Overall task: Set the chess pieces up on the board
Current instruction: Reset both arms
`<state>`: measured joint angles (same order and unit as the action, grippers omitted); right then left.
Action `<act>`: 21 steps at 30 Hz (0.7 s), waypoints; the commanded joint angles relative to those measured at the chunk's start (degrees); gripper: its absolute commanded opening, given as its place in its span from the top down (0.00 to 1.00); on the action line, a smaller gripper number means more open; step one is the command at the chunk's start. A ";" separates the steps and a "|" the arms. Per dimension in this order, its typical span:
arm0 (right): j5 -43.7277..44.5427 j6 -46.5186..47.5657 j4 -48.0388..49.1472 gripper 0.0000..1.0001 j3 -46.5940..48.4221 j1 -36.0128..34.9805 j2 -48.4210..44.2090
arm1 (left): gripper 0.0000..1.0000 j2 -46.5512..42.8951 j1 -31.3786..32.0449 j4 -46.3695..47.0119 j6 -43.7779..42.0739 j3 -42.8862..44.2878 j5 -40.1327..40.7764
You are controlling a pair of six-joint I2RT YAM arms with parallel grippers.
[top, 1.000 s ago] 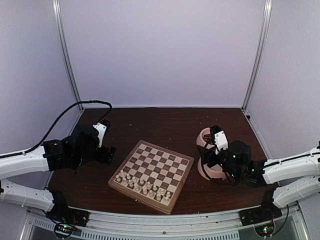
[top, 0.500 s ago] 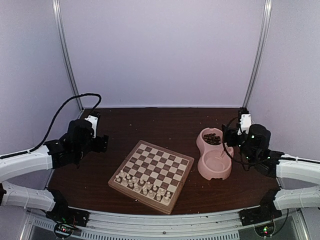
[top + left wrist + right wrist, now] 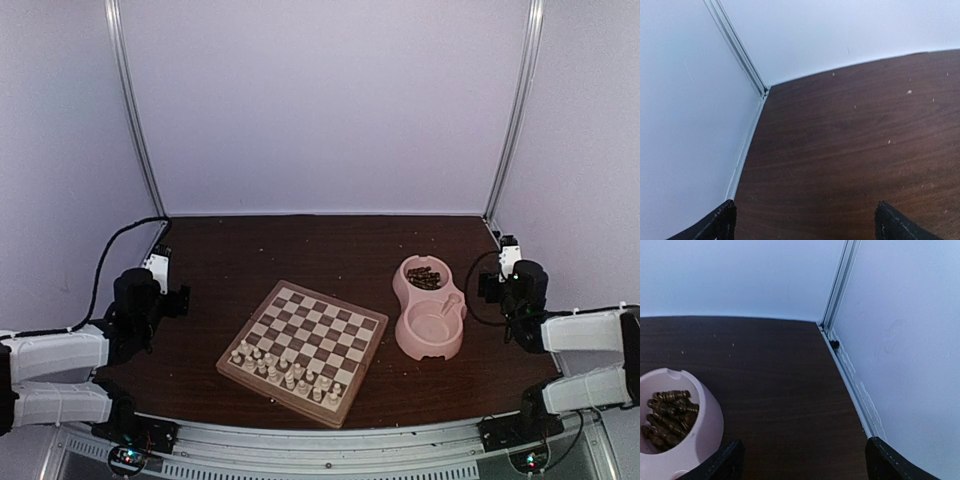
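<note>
Both arms folded low, one out at each side, jaws spread.
The left gripper (image 3: 805, 225) shows only its two fingertips, wide apart, with nothing between them. The right gripper (image 3: 805, 460) is the same, spread and bare. From above the arms lie roughly level, wrists apparently aimed away from the bases; the fingers are too small to read there.

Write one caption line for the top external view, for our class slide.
Cream chess pieces line the board's near edge; dark pieces wait in the pink bowl's far compartment.
</note>
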<state>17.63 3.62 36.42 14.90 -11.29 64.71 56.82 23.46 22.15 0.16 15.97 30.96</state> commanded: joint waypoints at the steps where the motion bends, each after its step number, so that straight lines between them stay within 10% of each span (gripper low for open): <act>1: -9.94 1.74 16.96 0.16 2.40 5.66 12.76 | 0.04 6.52 -8.12 14.28 -1.84 -2.32 -7.42; 6: -10.29 0.96 34.33 0.10 0.67 7.30 26.28 | 0.06 18.36 -11.33 21.21 -4.73 -0.66 -8.57; 16: -6.30 -0.68 18.34 0.00 6.90 7.31 24.39 | 0.09 24.63 -12.82 19.57 -7.48 4.47 -19.08; 21: -6.34 -0.57 19.28 0.00 6.90 7.35 24.73 | 0.05 32.33 -19.14 35.24 -2.10 0.42 -25.65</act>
<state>10.26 4.05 55.81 21.41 -4.36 89.69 83.88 9.37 44.80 -5.63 18.46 11.94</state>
